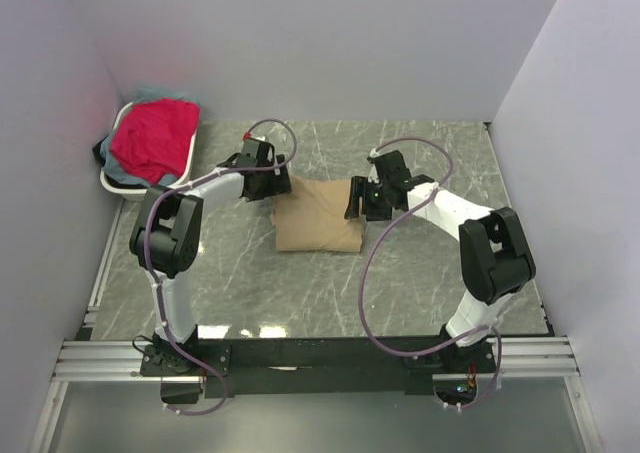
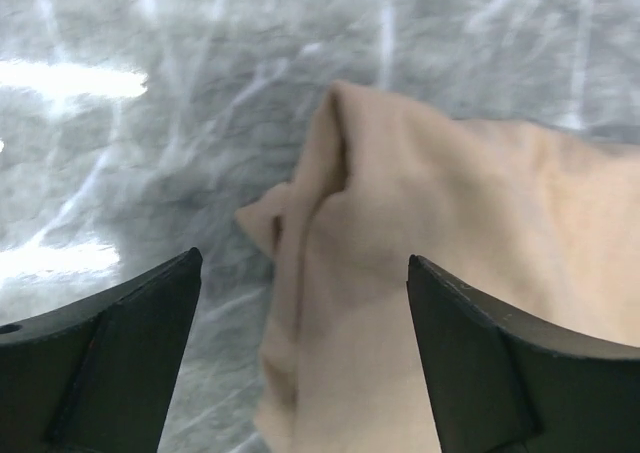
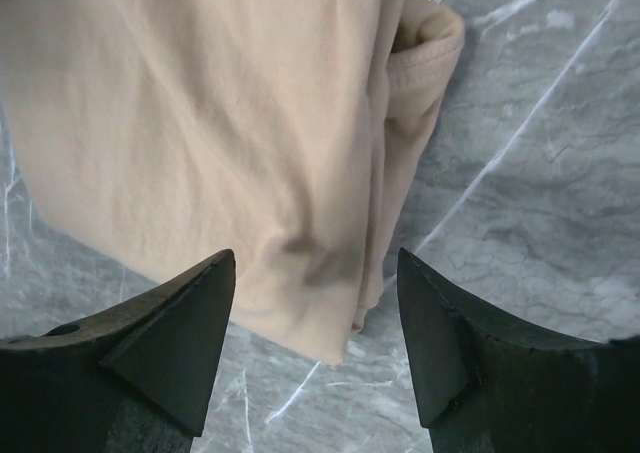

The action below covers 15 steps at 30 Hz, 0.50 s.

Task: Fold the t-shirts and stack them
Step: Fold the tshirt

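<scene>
A folded tan t-shirt (image 1: 318,216) lies flat on the marble table, in the middle. My left gripper (image 1: 274,180) hovers over its far-left corner, open, and the cloth (image 2: 450,233) lies below and between the black fingers (image 2: 110,363) without being pinched. Over the shirt's right edge my right gripper (image 1: 362,199) is also open. The layered cloth edge (image 3: 200,123) sits under the gap between its fingertips (image 3: 190,333), ungripped. A red-pink t-shirt (image 1: 155,138) tops the pile in the basket, with pale blue-grey cloth (image 1: 150,95) beneath it.
The white oval basket (image 1: 112,185) stands at the back left against the wall. Grey walls close off the table on the left, back and right. Purple cables loop from both arms over the table. Bare marble (image 1: 300,288) lies in front of the tan shirt.
</scene>
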Tool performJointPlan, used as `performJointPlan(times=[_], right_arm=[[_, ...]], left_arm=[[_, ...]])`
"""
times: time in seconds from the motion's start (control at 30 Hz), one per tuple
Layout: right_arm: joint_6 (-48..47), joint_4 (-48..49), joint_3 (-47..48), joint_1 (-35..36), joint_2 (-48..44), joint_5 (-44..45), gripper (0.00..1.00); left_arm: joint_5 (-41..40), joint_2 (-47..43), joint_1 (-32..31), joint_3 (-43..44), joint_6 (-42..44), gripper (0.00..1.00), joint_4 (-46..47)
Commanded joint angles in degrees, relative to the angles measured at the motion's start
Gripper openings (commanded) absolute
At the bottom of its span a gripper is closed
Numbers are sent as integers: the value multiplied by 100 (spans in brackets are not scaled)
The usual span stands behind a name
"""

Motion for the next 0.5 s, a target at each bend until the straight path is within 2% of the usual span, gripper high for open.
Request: performJointPlan(times=[0.0,0.17,0.47], right_arm=[[-27,158,366,-130,246,37,73],[61,429,691,-428,676,-102,73],[219,729,1500,-684,1660,-1279,74]], left_arm=[[566,23,-27,139,48,87,334],[1278,32,-80,-178,-145,84,668],[1666,23,-256,-626,-313,82,1011]])
